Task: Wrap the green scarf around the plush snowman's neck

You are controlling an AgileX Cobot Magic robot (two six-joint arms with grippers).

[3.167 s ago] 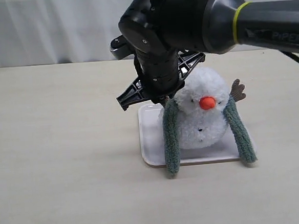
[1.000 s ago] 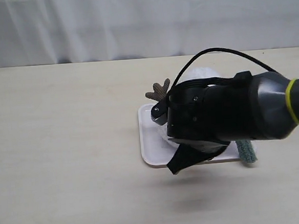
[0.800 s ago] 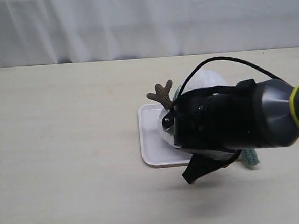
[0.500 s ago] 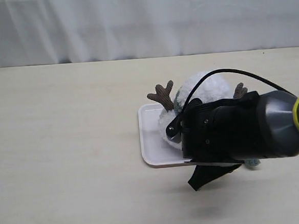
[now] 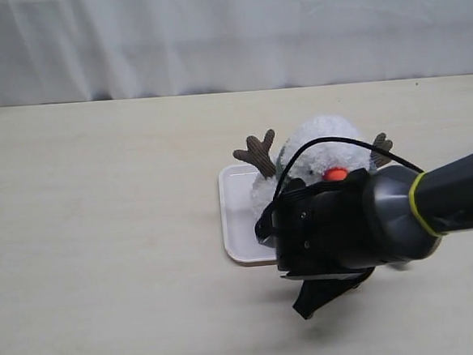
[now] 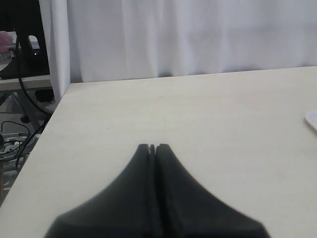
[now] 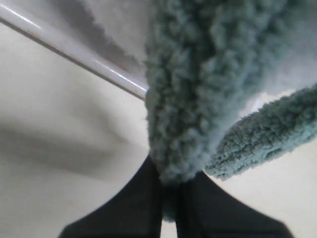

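The right gripper point(image 7: 170, 191), its black jaws pressed together on the rounded tip of the green scarf point(image 7: 183, 99), hangs low just off the near edge of the white tray point(image 5: 235, 218), over bare bench point(image 5: 102, 235). In the wrist view the fuzzy strip runs from the pinch up past the tray's rim, and a second length of the same green knit lies just beside it, loose and unheld. From across the room the bulky dark wrist of that arm blocks most of the front of the plush snowman point(image 5: 319, 139), which stands on the tray a little right of the bench's middle. Only its white head, orange nose point(image 5: 334, 174) and two brown twig arms point(image 5: 255, 152) show above the arm. Its neck is hidden, so whether the scarf crosses there cannot be told. The left gripper point(image 6: 152, 147) sits with its jaws closed on nothing above the empty left part of the bench near its left edge, well apart from the tray, with the white curtain point(image 5: 210, 33) behind. By the look of it the job is partway along: the scarf seems to be on the snowman with both ends down at the front, and one end is in hand. What appears left is to carry that end across the front of the neck, over the other length, and let it go so the loop closes without tugging the light plush off its tray
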